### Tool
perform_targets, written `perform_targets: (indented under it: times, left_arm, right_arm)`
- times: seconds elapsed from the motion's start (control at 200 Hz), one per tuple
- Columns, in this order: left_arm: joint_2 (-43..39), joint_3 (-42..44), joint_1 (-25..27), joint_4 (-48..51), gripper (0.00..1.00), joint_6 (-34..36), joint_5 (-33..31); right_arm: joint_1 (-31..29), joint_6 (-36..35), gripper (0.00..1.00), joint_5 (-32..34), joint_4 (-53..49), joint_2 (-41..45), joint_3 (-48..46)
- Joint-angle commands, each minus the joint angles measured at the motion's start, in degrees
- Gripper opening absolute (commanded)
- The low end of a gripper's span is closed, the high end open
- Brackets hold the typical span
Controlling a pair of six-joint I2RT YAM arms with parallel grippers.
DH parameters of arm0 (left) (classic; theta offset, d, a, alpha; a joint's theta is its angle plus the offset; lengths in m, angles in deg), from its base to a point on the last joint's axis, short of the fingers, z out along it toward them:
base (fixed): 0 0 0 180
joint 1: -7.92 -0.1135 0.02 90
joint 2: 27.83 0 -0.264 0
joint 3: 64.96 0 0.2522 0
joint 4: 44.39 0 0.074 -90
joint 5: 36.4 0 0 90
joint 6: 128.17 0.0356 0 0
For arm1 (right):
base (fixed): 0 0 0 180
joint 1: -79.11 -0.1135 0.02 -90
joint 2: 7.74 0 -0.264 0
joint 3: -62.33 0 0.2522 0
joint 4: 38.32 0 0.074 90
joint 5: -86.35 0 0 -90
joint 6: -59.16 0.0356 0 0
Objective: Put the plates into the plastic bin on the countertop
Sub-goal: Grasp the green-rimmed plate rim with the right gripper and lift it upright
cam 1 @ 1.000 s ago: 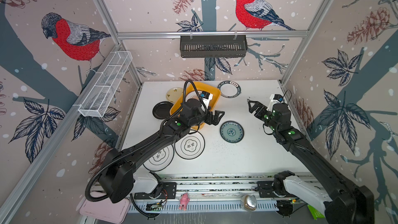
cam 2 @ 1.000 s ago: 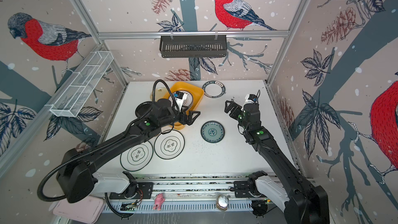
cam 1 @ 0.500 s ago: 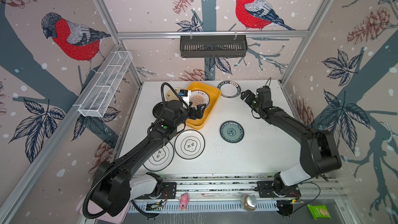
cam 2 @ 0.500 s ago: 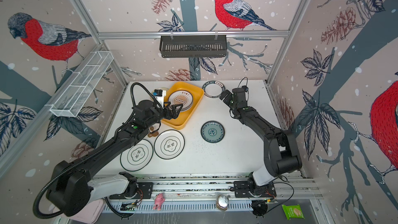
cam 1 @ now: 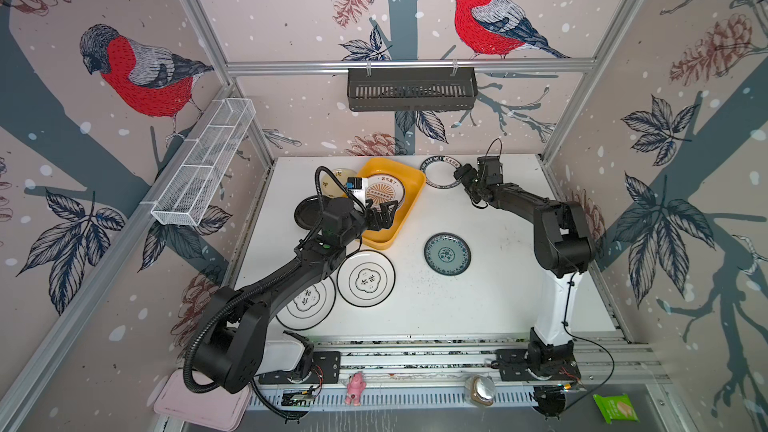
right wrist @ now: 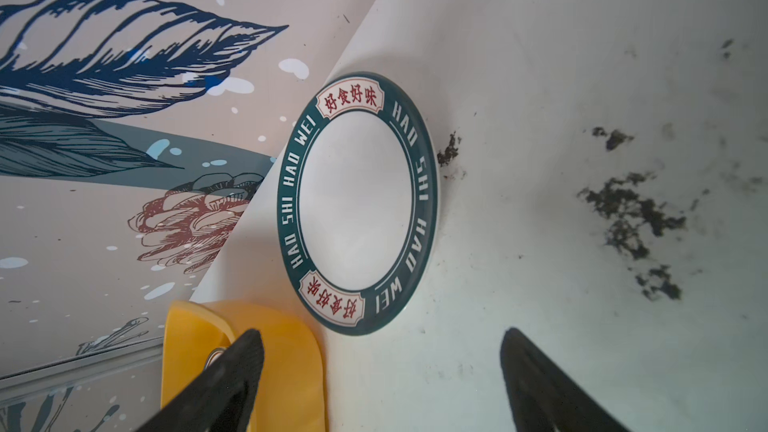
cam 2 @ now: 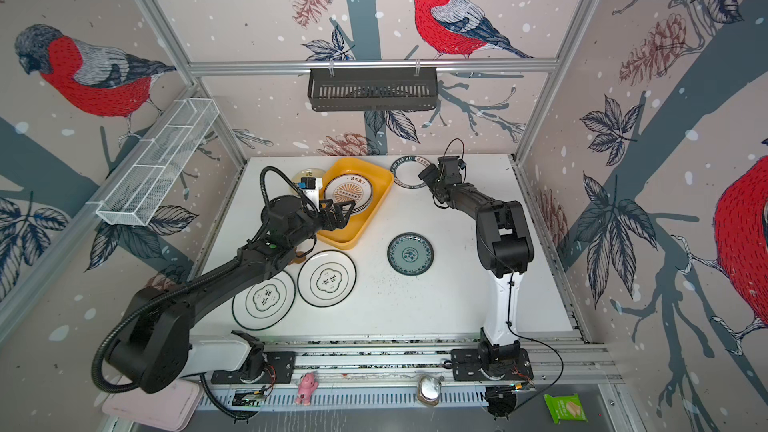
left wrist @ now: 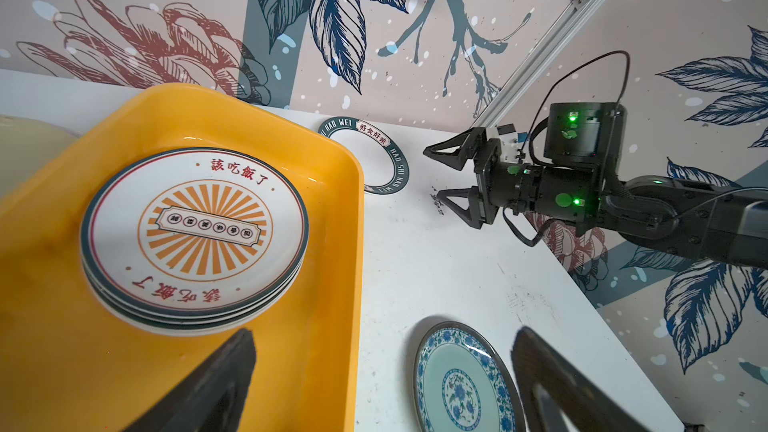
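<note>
Partly hidden: glossy black plate [cam 1: 303, 212].

The lettered plate [right wrist: 357, 201] reads "HAO SHI HAO WEI", "好食好味"; sunburst plate [left wrist: 195, 230] reads "該吃飯了".

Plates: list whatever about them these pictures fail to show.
Stack under the sunburst plate in the plastic bin: count unclear, left wrist view shows only rim edges.
Black plate: in the top right view mostly behind the left arm and its cable.
Cream plate: partly behind that cable; cut off by the frame edge in the left wrist view.
Nearest white plate: the arm covers part.
</note>
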Motion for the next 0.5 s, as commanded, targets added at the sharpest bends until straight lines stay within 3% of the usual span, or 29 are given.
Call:
perform_targets:
  times: [0.0,0.495]
  left_arm:
    - [1.71,-0.84,-0.05,-5.67,0.96,-1.85,2.61]
    - [6.8,-2.99,-0.74,-6.83,0.96,-2.08,3.95]
  right_arm:
    - [0.23,1.71,0.86,-0.46,0.76,-2.21,1.62]
    - [0.58,4.77,0.73,-3.86,5.83,-12.37,6.44]
